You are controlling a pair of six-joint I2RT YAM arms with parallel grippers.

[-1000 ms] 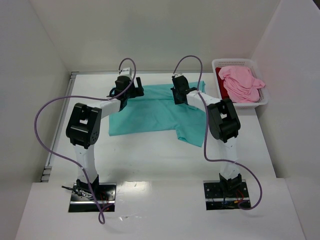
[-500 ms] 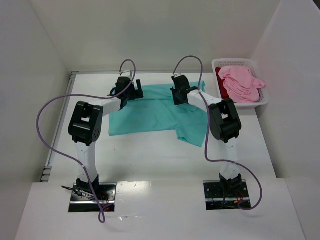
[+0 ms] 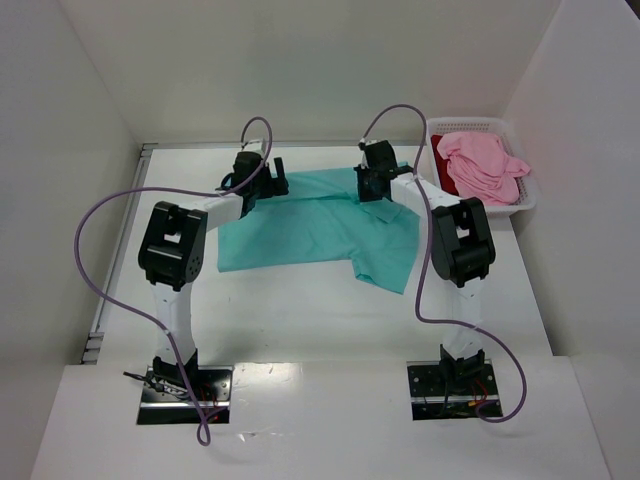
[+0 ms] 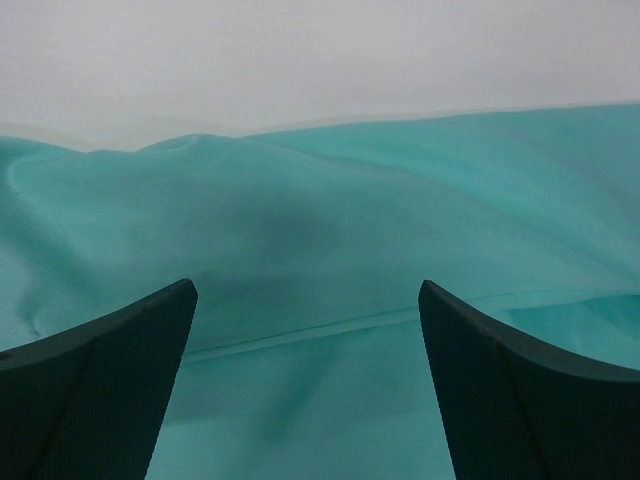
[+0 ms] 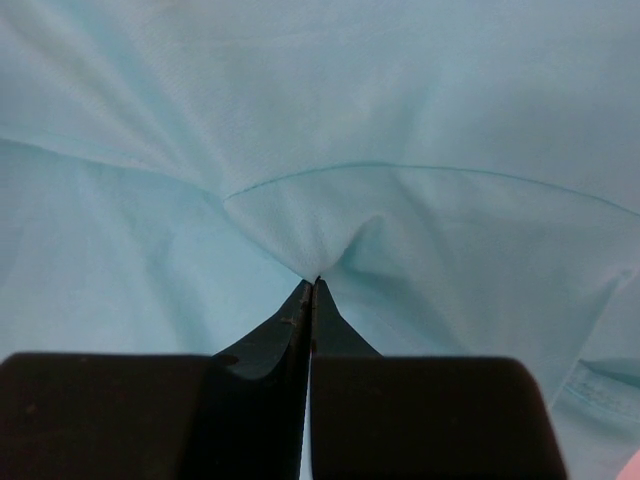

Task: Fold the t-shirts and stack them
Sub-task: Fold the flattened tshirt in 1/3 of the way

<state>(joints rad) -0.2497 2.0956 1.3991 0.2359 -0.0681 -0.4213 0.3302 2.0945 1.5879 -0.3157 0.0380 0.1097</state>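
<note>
on the table (image 3: pixel 300 320), right gripper (image 5: pixel 312 286) pinches teal t-shirt (image 3: pixel 300 228), left gripper (image 4: pixel 308 288) wide

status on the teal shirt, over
Left tool open above teal t-shirt. Right tool shut on its cloth. Pink t-shirt in basket, nothing in the way.

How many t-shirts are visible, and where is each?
3. The teal t-shirt lies spread on the table; the pink t-shirt is heaped in the white basket; a dark red t-shirt shows under it. Others may be hidden.
</note>
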